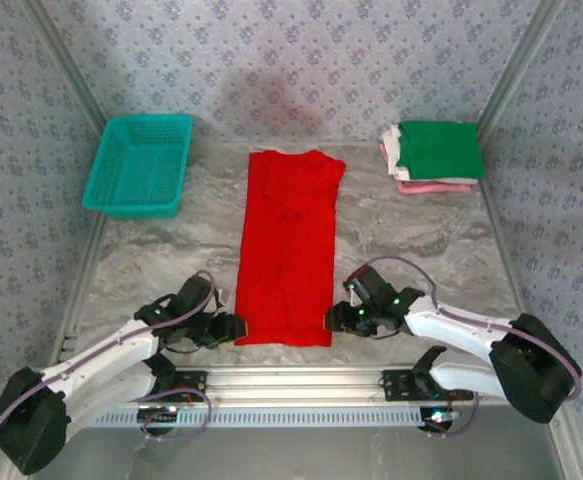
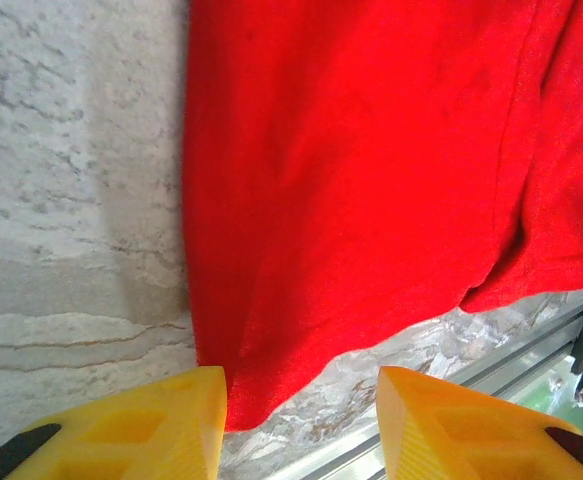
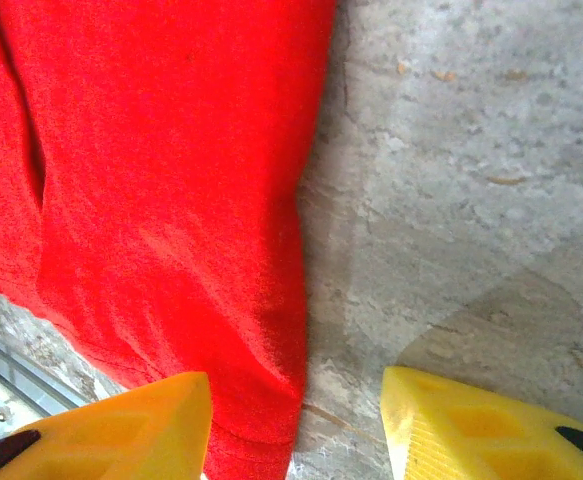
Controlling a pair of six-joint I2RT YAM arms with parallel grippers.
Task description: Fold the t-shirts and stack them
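Note:
A bright red t-shirt (image 1: pixel 287 250) lies flat in the middle of the table as a long strip, sleeves folded in. My left gripper (image 1: pixel 233 328) sits at its near left corner with yellow fingers (image 2: pixel 141 430) apart; the corner of the red t-shirt (image 2: pixel 351 180) lies loose between them. At the near right corner my right gripper (image 1: pixel 333 318) is open too, the edge of the red t-shirt (image 3: pixel 161 200) lying by its left finger (image 3: pixel 121 430). A folded stack with a green t-shirt (image 1: pixel 439 148) on top of white and pink ones (image 1: pixel 426 186) rests at the back right.
A teal mesh basket (image 1: pixel 139 163) stands at the back left. The metal rail (image 1: pixel 301 378) of the table's near edge runs just to the near side of both grippers. Patterned walls (image 1: pixel 31 150) close in the sides and back.

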